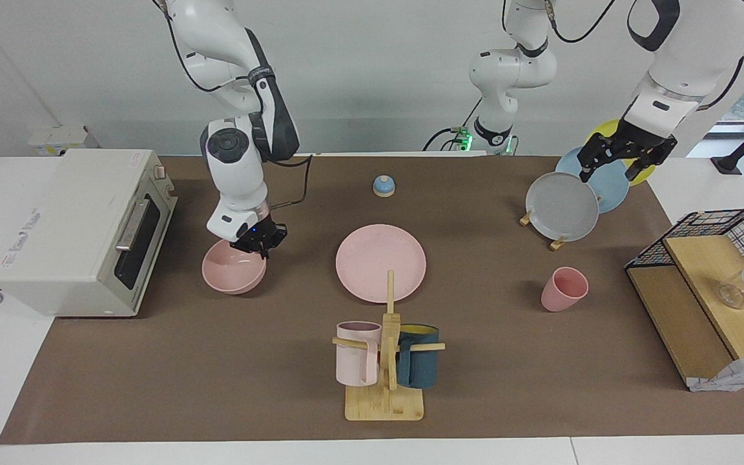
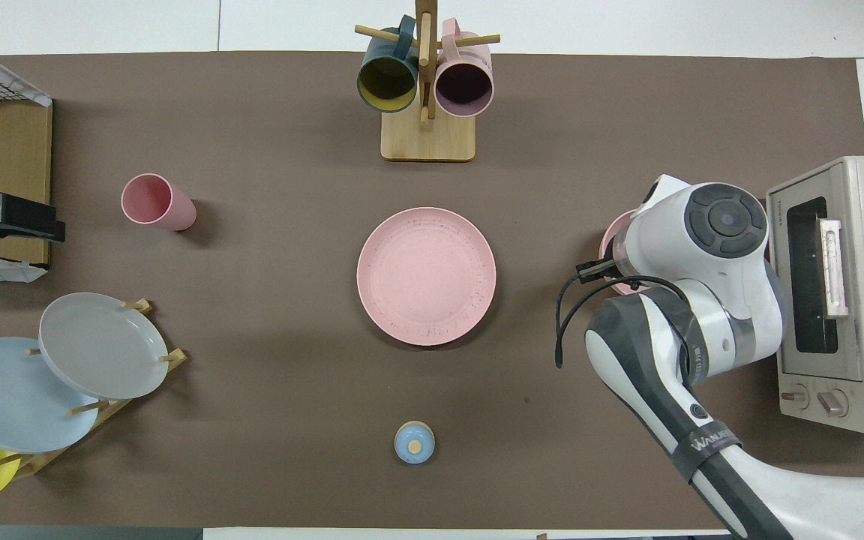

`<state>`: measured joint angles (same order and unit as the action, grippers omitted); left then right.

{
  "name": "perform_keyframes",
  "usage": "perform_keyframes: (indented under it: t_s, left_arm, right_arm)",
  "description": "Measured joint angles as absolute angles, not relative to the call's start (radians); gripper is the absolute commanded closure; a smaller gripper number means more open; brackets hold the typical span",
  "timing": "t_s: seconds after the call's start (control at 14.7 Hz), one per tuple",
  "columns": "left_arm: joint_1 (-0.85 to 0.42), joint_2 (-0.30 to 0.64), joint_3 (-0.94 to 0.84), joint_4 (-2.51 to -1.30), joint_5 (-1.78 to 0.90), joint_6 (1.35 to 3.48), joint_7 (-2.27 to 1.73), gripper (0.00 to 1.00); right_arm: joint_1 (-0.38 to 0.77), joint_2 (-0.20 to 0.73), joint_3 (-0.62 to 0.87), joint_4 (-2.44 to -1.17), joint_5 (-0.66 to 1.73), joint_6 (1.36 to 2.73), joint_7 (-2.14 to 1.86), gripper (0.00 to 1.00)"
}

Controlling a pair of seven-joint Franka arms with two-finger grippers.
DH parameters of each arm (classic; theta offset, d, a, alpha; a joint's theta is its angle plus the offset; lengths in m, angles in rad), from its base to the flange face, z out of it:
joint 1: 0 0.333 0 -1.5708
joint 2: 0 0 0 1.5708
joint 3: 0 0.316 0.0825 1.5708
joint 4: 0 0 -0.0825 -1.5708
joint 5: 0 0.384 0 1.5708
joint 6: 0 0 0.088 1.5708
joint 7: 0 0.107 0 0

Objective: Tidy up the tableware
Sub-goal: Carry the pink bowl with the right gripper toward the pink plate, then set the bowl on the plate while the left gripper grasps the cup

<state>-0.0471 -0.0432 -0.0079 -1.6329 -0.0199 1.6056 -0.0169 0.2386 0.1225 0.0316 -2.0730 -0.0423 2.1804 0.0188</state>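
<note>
The pink plate (image 1: 380, 261) (image 2: 426, 276) lies flat in the middle of the table. The pink bowl (image 1: 233, 271) sits in front of the toaster oven, toward the right arm's end. My right gripper (image 1: 257, 244) is shut on the bowl's rim on the side nearer the plate. In the overhead view the right arm's wrist hides all but a sliver of the bowl (image 2: 610, 240). The pink cup (image 1: 564, 289) (image 2: 156, 202) stands toward the left arm's end. My left gripper (image 1: 624, 165) hangs open high over the table, holding nothing.
A toaster oven (image 1: 81, 226) stands at the right arm's end. A wooden mug tree (image 1: 386, 361) with a pale pink and a teal mug is farther out than the plate. A rack of grey, blue and yellow plates (image 1: 562, 206), a wire shelf (image 1: 714, 284) and a small blue bell (image 1: 383, 186) are also here.
</note>
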Motion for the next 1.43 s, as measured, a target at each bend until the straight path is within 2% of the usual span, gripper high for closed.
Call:
perform_keyframes:
  t_s: [0.2, 0.41, 0.61, 0.75, 0.95, 1.43]
  left_arm:
    - [-0.047, -0.032, -0.010, -1.642, -0.025, 1.645, -0.075, 0.00]
    - [-0.051, 0.052, -0.024, -1.656, -0.027, 1.744, -0.149, 0.00]
    - [-0.078, 0.193, -0.028, -1.656, -0.028, 1.863, -0.165, 0.00]
    - [-0.092, 0.255, -0.029, -1.658, -0.028, 1.922, -0.166, 0.00]
    - [-0.104, 0.288, -0.029, -1.673, -0.028, 1.975, -0.167, 0.00]
    - [-0.113, 0.328, -0.029, -1.683, -0.010, 2.011, -0.167, 0.01]
  right_arm:
    - [0.368, 0.165, 0.035, -1.836, -0.046, 1.976, 0.164, 1.00]
    - [0.505, 0.243, 0.038, -1.641, -0.062, 1.846, 0.351, 1.00]
    - [0.625, 0.454, 0.038, -1.337, -0.083, 1.710, 0.543, 1.00]
    - [0.675, 0.573, 0.038, -1.208, -0.089, 1.711, 0.620, 1.00]
    - [0.695, 0.637, 0.037, -1.187, -0.093, 1.780, 0.661, 1.00]
    - [0.701, 0.607, 0.039, -1.328, -0.093, 1.920, 0.661, 1.00]
